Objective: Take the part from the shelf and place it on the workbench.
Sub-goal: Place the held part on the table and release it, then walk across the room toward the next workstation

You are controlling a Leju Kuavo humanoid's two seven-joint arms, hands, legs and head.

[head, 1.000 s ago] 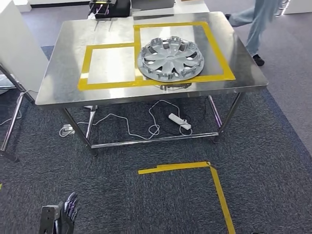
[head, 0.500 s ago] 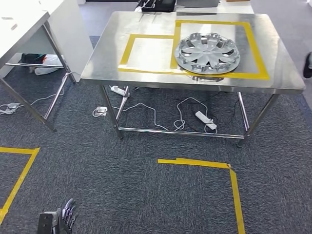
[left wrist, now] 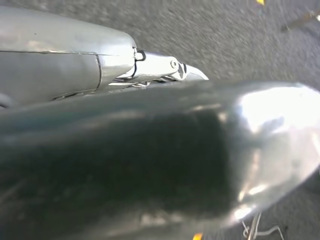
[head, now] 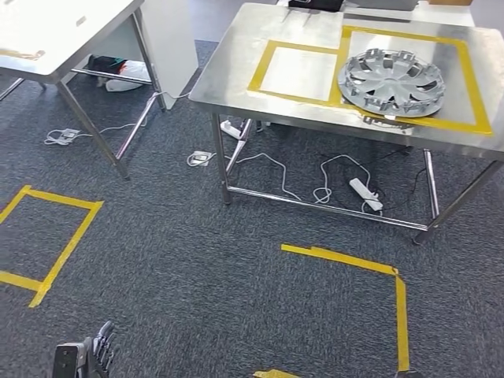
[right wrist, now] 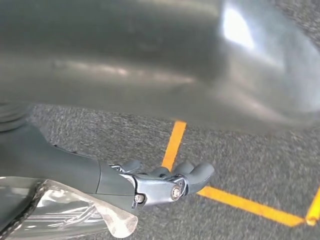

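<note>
The left robot hand (head: 98, 356) hangs low beside the body, above the dark grey carpet (head: 178, 268). Its fingers point forward, a little apart, and it holds nothing. The right robot hand (right wrist: 166, 182) also hangs over the carpet, with its fingers stretched out close together and nothing between them; under it, yellow tape lines (right wrist: 234, 202) cross the floor.

The part, a silver wheel cover (head: 390, 81), lies flat on the steel desk (head: 238, 75), well apart from both hands. It sits inside the bigger yellow tape frame (head: 476, 94) on the desk top, and a smaller yellow frame (head: 261, 71) is just beside it. Under the desk, white cables and a power strip (head: 365, 194) lie on the carpet. A white table (head: 59, 39) stands further away, and a yellow tape square (head: 65, 248) marks the floor near it.
</note>
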